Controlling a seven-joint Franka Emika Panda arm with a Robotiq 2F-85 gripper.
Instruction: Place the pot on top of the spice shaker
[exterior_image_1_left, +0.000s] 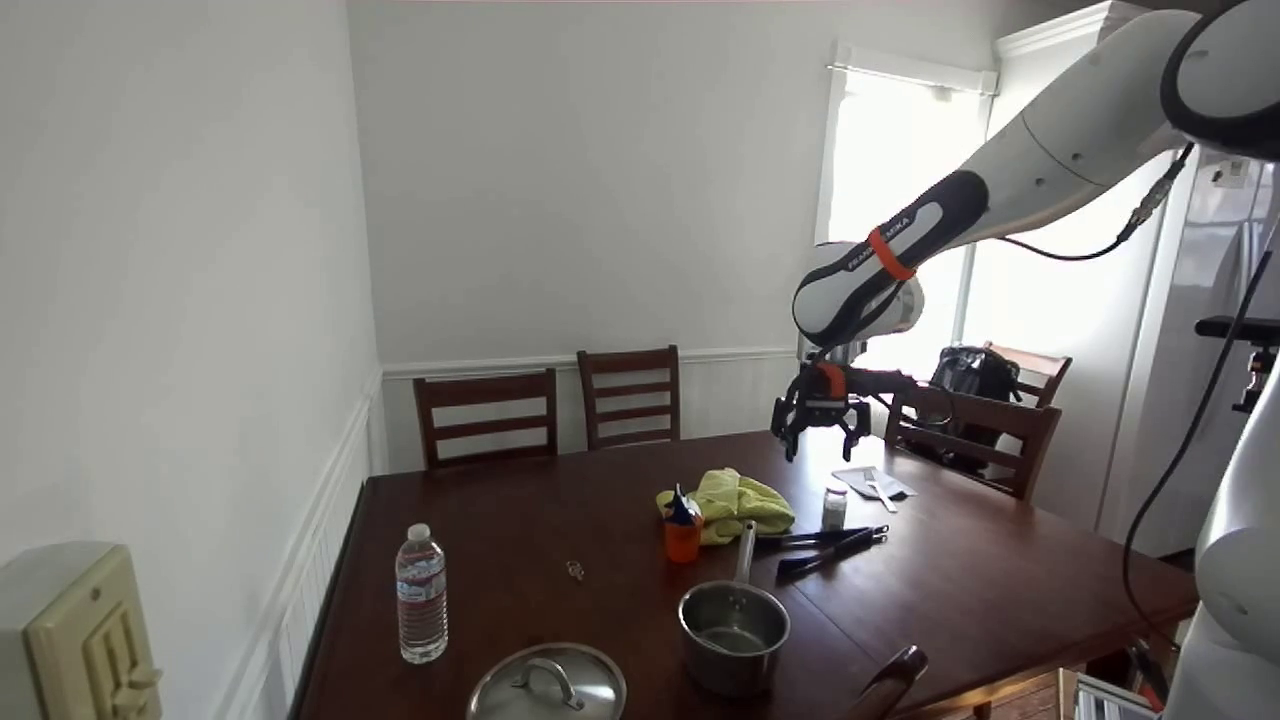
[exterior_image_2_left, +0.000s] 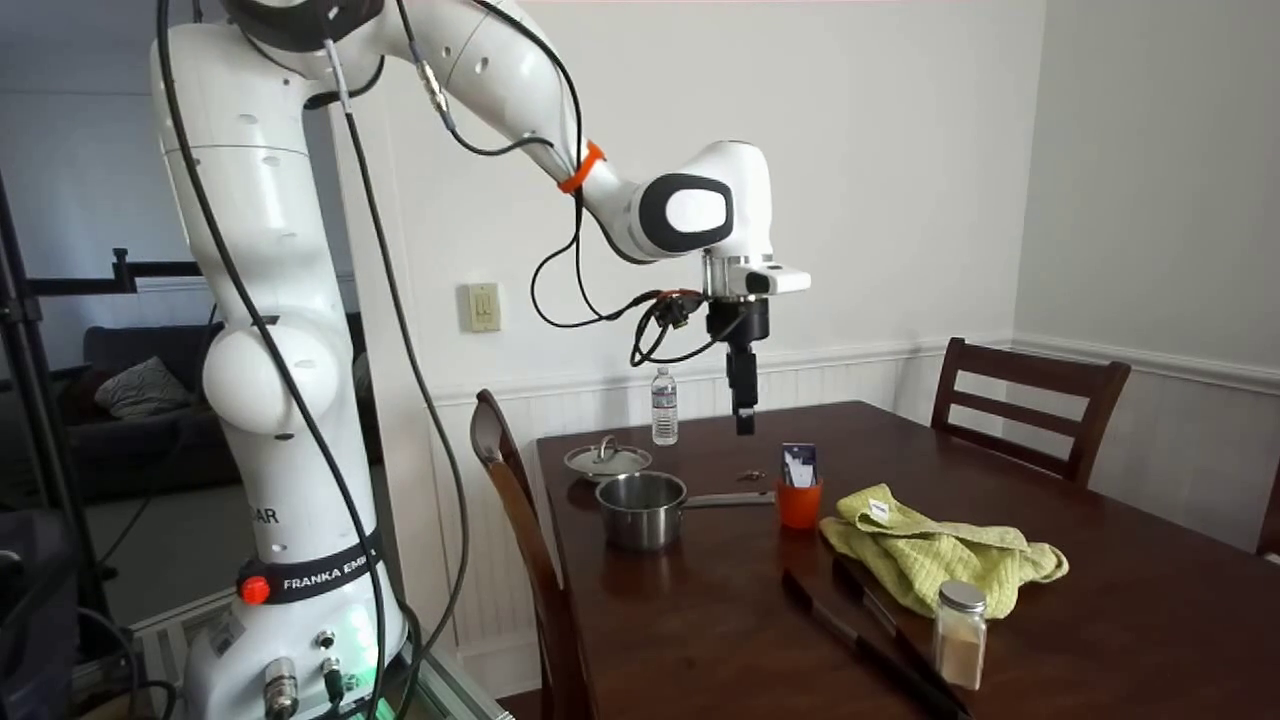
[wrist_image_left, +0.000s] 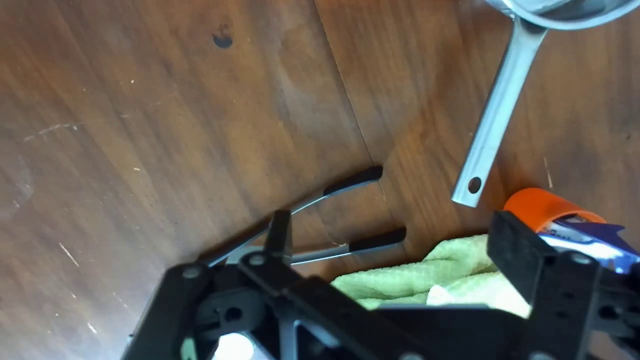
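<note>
The small silver-grey pot (exterior_image_1_left: 735, 660) stands upright on the dark table, its handle toward the orange cup. It also shows in an exterior view (exterior_image_2_left: 640, 520) and, cut off, at the top right of the wrist view (wrist_image_left: 575, 24). The spice shaker (exterior_image_1_left: 834, 510) is a clear jar with a metal lid, upright beside the towel and tongs, also in an exterior view (exterior_image_2_left: 960, 640). I cannot make it out in the wrist view. My gripper (exterior_image_1_left: 820, 455) is open and empty, pointing down high above the table; its fingers are wide apart in the wrist view (wrist_image_left: 392, 232).
A green towel (exterior_image_2_left: 930, 555), black-tipped tongs (wrist_image_left: 350, 186) and an orange cup (exterior_image_1_left: 683, 543) with packets lie between pot and shaker. A metal-rimmed lid (exterior_image_1_left: 590, 695) and water bottle (exterior_image_1_left: 422, 600) are beyond the pot. A napkin (exterior_image_1_left: 850, 482) with a white utensil lies near the shaker. Chairs surround the table.
</note>
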